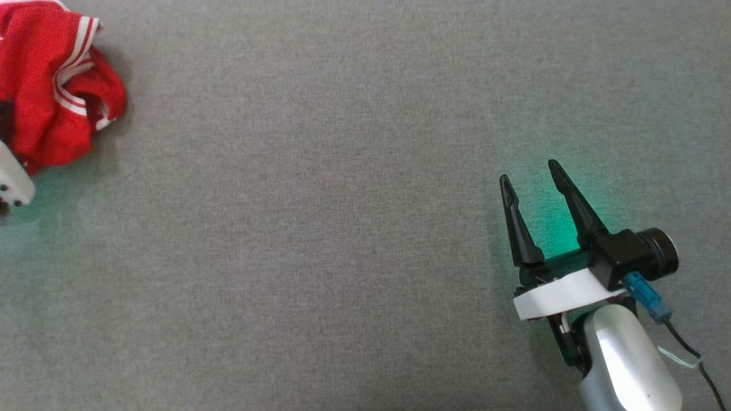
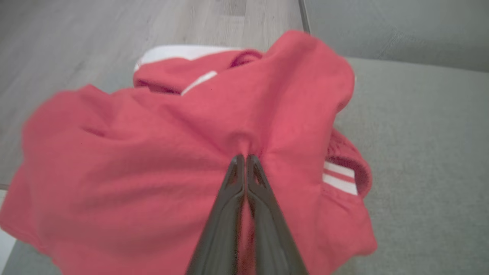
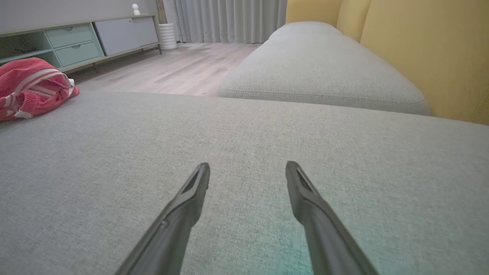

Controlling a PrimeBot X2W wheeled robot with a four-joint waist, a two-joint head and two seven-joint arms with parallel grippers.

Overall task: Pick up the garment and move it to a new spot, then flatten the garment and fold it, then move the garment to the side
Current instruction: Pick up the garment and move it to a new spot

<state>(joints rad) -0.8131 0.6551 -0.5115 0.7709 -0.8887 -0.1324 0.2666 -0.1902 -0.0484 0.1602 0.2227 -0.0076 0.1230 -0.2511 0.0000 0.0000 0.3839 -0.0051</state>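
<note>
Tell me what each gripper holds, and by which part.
Left gripper: shut on the red garment, pinching a fold of plain fabric amid the bunch. Right gripper: open, holding nothing.

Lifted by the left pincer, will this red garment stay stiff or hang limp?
Probably limp: the red garment lies crumpled in soft folds and puckers where the shut left pincer pinches it. Likely light, since the cloth looks thin. The pinch is small, so it might slip.

red garment (image 1: 45, 85) with white stripe trim; all scrunched up in a heap; sitting at the far left edge of the grey cushion (image 1: 342, 228)
</note>
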